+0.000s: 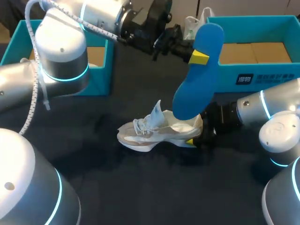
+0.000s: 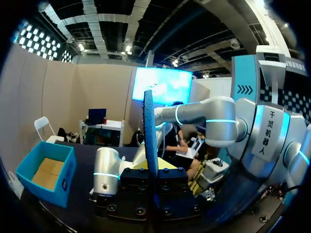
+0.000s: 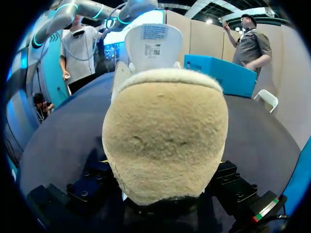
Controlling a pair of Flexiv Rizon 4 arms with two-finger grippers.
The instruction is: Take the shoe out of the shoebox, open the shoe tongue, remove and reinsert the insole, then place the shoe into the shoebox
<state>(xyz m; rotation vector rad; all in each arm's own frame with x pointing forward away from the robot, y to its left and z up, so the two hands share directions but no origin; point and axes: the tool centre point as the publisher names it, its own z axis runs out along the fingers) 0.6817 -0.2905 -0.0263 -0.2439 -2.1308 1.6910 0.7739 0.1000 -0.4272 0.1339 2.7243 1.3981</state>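
Observation:
A white shoe (image 1: 157, 132) stands upright on the black table (image 1: 140, 187), its tongue (image 1: 157, 111) lifted. My right gripper (image 1: 194, 137) is at the heel, shut on it from both sides. In the right wrist view the beige heel (image 3: 165, 141) fills the space between the fingers, and the tongue (image 3: 153, 43) stands up beyond it. My left arm comes across from the left. Its gripper (image 1: 199, 57) is shut on a blue insole (image 1: 197, 79), which hangs down above the shoe's heel. The left wrist view shows the insole (image 2: 149, 131) edge-on between that gripper's (image 2: 151, 169) fingers.
A teal open box (image 1: 262, 61) with a cardboard floor stands at the back right, just behind the insole. Another teal box (image 1: 101, 65) stands at the back left, partly behind my left arm; the back right one shows as the teal box (image 2: 46, 172) in the left wrist view.

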